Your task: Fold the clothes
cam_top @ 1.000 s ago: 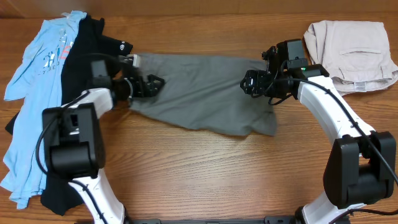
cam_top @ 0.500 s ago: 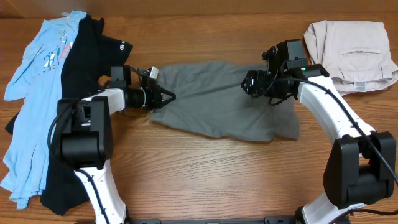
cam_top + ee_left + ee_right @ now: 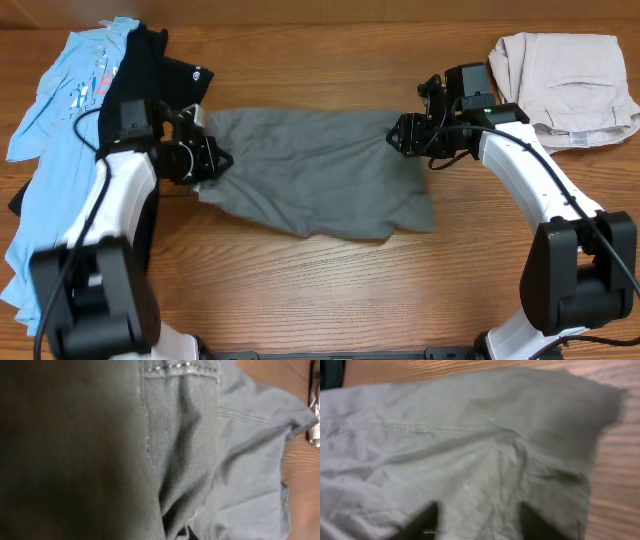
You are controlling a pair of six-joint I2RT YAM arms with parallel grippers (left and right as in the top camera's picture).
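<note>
The wooden counter [image 3: 330, 290] carries the grey-olive shorts [image 3: 310, 175], spread across the middle of your overhead frame. The light-blue shirt [image 3: 50, 130] and black T-shirt [image 3: 150, 65] lie at the upper left, and the beige shorts [image 3: 565, 85] at the upper right. Your left gripper [image 3: 210, 160] meets the grey-olive shorts' left edge. Cloth fills its camera, and its fingers are closed on the edge. Your right gripper [image 3: 397, 133] has its fingers [image 3: 426, 521] spread over the right end.

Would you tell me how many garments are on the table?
4: grey shorts in the centre, a light-blue shirt far left, a black T-shirt beside it, beige shorts top right. Others may lie hidden underneath.
</note>
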